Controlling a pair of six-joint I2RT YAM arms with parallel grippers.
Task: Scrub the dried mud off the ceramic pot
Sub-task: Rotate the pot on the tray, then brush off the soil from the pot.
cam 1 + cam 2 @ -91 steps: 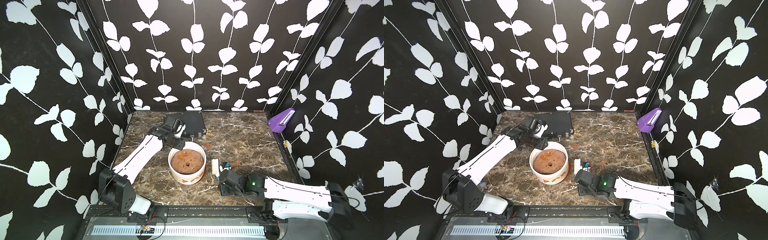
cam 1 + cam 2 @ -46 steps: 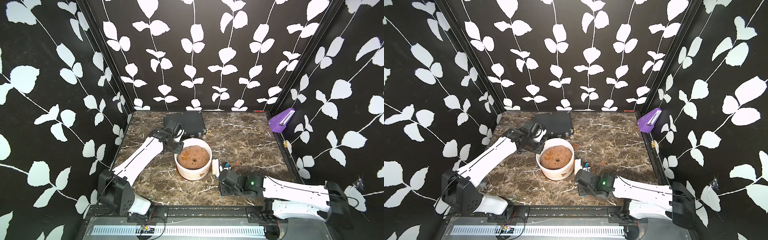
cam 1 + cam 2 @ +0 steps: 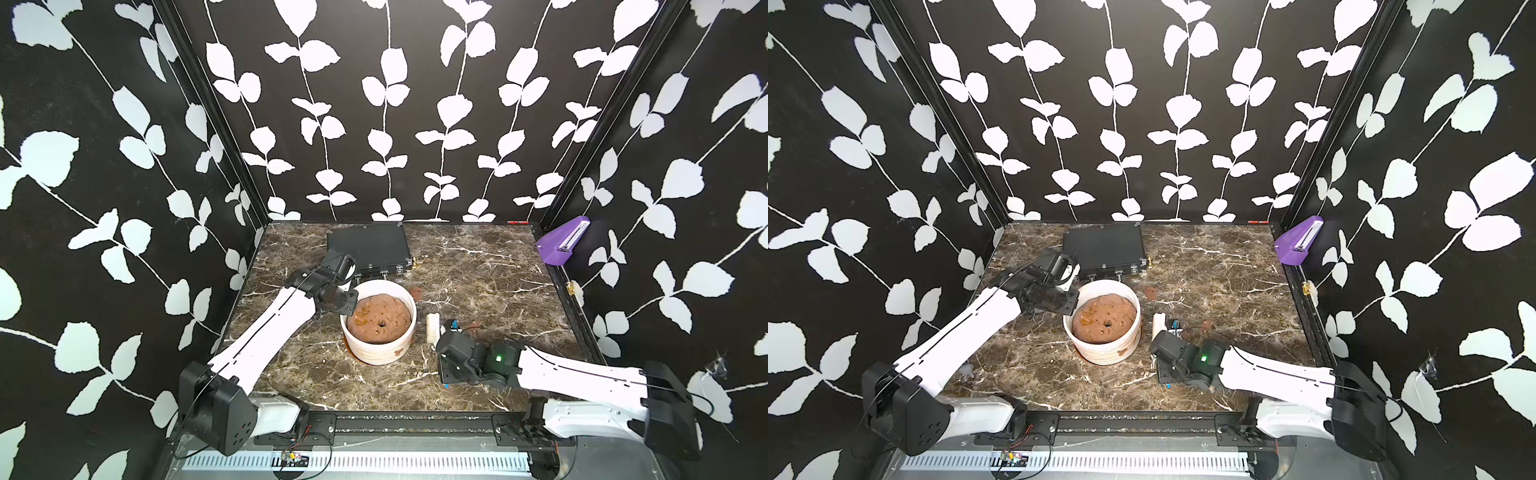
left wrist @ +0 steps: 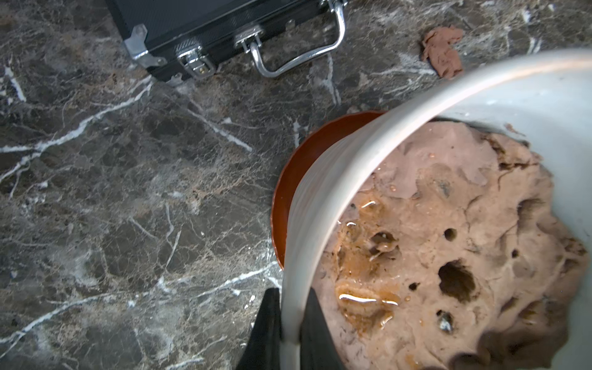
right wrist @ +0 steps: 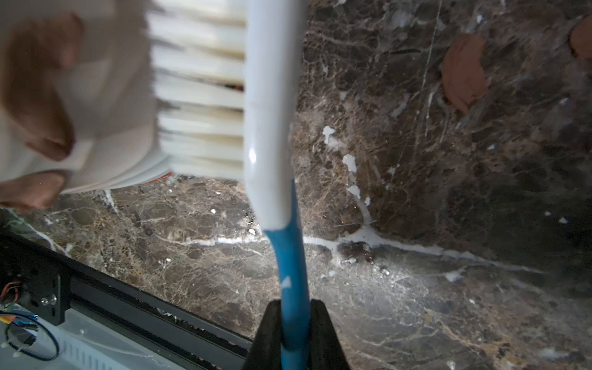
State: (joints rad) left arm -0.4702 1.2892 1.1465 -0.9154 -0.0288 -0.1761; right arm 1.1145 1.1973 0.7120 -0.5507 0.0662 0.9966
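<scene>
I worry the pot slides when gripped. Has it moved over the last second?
Yes. The ceramic pot sits slightly nearer the black case than a second ago, left gripper clamping its rim.

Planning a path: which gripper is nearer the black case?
Left. Left gripper clamps the pot just beside the case; right gripper holds a brush beside the pot.

You have one ceramic pot [image 3: 374,353]; one white-bristled brush [image 3: 432,328]; one black case [image 3: 368,249]; one purple bracket [image 3: 561,245]; two loose brown lumps [image 3: 1152,292]; two robot arms [image 3: 270,332].
</scene>
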